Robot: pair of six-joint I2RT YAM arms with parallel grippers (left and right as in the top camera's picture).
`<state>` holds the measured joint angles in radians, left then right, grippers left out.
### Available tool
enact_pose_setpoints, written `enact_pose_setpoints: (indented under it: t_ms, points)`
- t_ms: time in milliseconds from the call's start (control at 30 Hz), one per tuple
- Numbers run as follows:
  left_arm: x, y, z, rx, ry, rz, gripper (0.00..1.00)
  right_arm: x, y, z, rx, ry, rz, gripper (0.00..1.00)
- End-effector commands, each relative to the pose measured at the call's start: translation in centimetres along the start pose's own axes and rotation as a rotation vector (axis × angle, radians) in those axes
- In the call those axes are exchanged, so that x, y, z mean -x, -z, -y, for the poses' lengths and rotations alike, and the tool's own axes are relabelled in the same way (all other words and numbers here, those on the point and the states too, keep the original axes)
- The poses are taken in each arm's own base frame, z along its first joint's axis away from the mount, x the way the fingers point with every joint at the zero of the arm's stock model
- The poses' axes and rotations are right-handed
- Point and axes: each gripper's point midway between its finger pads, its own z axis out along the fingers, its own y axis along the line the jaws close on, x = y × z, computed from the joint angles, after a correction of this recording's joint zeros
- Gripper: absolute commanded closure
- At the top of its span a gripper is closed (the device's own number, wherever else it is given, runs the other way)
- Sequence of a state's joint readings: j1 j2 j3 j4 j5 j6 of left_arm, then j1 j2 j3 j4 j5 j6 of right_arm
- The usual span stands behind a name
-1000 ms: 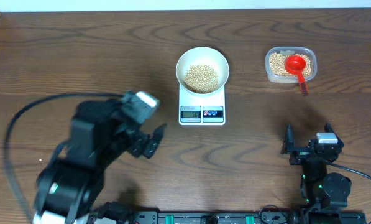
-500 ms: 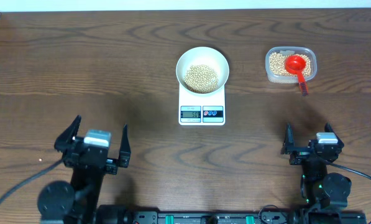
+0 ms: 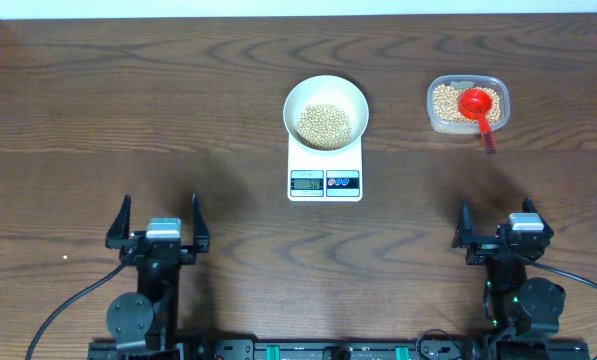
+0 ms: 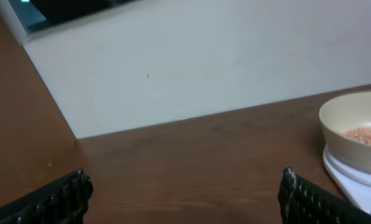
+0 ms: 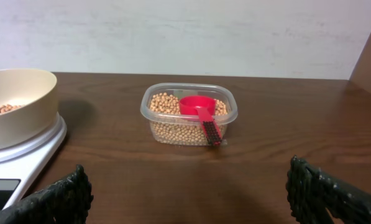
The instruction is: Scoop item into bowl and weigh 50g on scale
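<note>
Digits on the display of the scale are left too small to be read from overhead. The bowl is cut off by the frame's right edge in the left wrist view and by the left edge in the right wrist view.

Soft, even light falls from above; the overhead view is sharp, with only faint, diffuse shadows on the table. The left wrist view is dimmer and hazy — the bowl at its right edge looks soft. The right wrist view is brighter and crisp on the tub — the bowl's shadow falls rightward.
</note>
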<state>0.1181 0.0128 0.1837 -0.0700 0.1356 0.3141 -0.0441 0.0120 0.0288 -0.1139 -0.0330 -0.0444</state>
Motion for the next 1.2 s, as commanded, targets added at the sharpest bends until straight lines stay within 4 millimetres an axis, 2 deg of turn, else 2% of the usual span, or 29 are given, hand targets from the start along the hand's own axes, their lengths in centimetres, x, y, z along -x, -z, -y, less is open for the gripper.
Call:
enact_pose_setpoints:
  t_ms: [0, 467, 1167]
  points:
    - [-1.4, -0.4, -0.1, 0.023, 0.014, -0.006, 0.02, -0.1, 0.0, -0.1, 0.005, -0.005, 0.003, 0.01]
    - [-7.9, -1.0, 1.6, -0.018, 0.024, -0.152, 0.02, -0.1, 0.0, -0.1, 0.005, -0.005, 0.003, 0.01]
    - [-8.2, -1.0, 1.5, -0.017, 0.025, -0.163, 0.02, -0.1, 0.0, -0.1, 0.005, -0.005, 0.003, 0.01]
